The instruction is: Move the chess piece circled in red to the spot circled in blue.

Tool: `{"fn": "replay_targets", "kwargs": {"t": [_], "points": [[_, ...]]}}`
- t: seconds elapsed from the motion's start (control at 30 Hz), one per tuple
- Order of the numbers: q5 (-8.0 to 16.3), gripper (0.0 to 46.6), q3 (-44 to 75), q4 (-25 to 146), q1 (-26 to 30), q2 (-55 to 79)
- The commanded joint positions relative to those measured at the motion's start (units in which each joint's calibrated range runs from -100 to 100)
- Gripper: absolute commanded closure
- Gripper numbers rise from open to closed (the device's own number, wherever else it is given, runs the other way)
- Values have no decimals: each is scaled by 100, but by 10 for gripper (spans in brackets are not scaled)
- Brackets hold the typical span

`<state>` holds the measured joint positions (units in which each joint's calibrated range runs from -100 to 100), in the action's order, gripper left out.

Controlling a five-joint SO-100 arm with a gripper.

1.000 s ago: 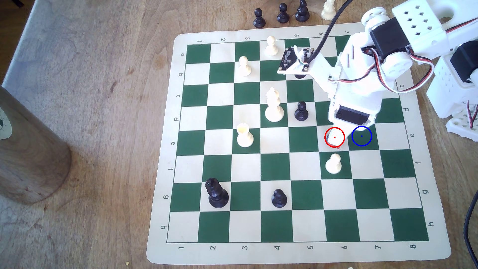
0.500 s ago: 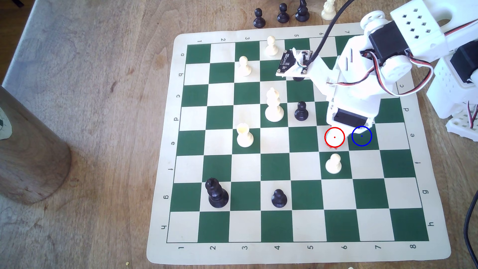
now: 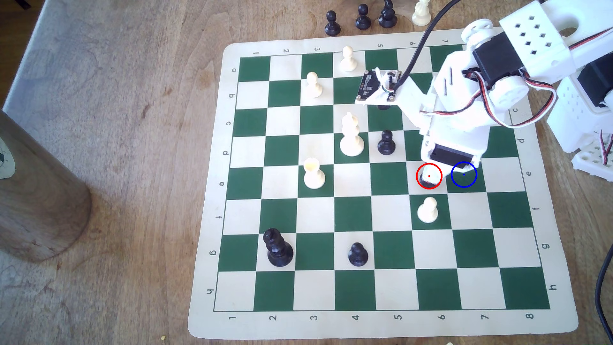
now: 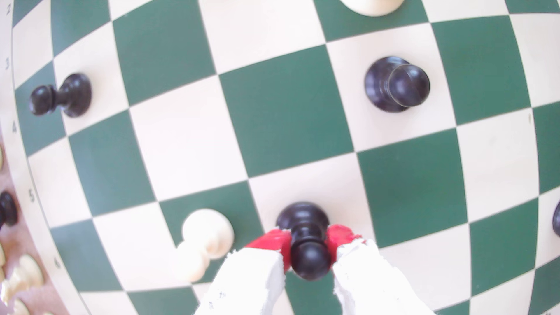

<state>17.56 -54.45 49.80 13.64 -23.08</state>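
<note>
Low in the middle of the wrist view, the gripper (image 4: 309, 247) is pinching the chess piece (image 4: 304, 236), a small black pawn, its two red-tipped white jaws pressing against the narrow collar from either side, just under the ball head. The pawn's round base is showing over a cream square; whether it is touching the board cannot be told. Just beside it, a white pawn (image 4: 206, 239) is standing on the neighbouring green square. Farther up the same frame, a second black pawn (image 4: 395, 84) is sitting on a cream square, and at the far left a third black pawn (image 4: 62, 95) is standing near the board's edge.

Right of centre in the exterior view, the arm is reaching down over the chessboard (image 3: 331, 328), and the pawn's dark base (image 3: 424, 180) is peeking out inside the red ring under the white gripper (image 3: 431, 172). The spot (image 3: 463, 174), a dark green square ringed in blue, is lying immediately to the exterior view's right of it, partly under the arm's body. Toward the lower left of the board, the black king (image 3: 278, 248) is standing upright.
</note>
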Motion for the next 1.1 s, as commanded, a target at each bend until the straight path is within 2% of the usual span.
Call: {"fn": "replay_targets", "kwargs": {"t": [0.0,0.3,0.47,0.83,1.07], "points": [[39,462,132,-1,-31,-247],[20,463,250,425,-312,-1537],[10,463,286,958,-226,-1987],[0,463,-602,1695,63,-3091],[24,463,-1119,1564,274,-3133]]}}
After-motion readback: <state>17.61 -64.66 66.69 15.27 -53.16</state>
